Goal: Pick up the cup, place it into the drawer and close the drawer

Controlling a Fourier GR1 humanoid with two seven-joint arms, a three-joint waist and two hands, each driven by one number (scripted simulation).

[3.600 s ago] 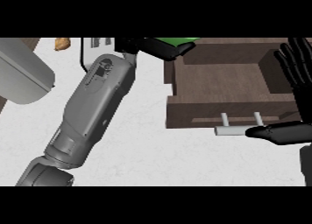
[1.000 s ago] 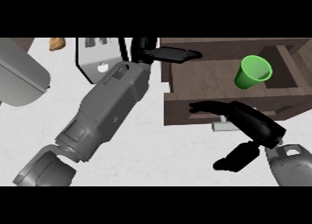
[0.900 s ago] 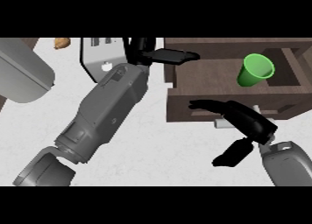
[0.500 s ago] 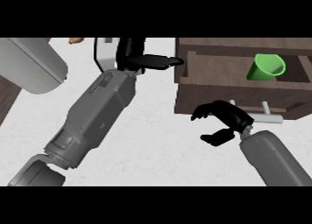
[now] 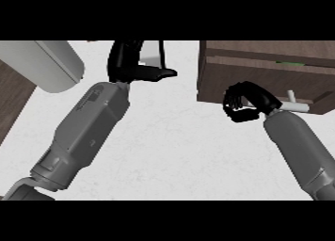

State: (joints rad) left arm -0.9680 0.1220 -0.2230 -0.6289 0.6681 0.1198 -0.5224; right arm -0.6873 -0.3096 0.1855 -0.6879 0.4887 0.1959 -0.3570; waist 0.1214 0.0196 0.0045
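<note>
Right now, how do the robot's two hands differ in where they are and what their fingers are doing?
The left hand is up near the top of the view over the white counter, next to a pale object; the right hand is at the front of the brown drawer, on its handle. The right hand's fingers are curled around the handle; the left hand's fingers look straighter, thumb sticking out sideways. Both are black, on grey forearms.

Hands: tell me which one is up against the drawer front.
The right hand, fingers curled around the white handle on the drawer front. The left hand is off to the side over the white counter.
</note>
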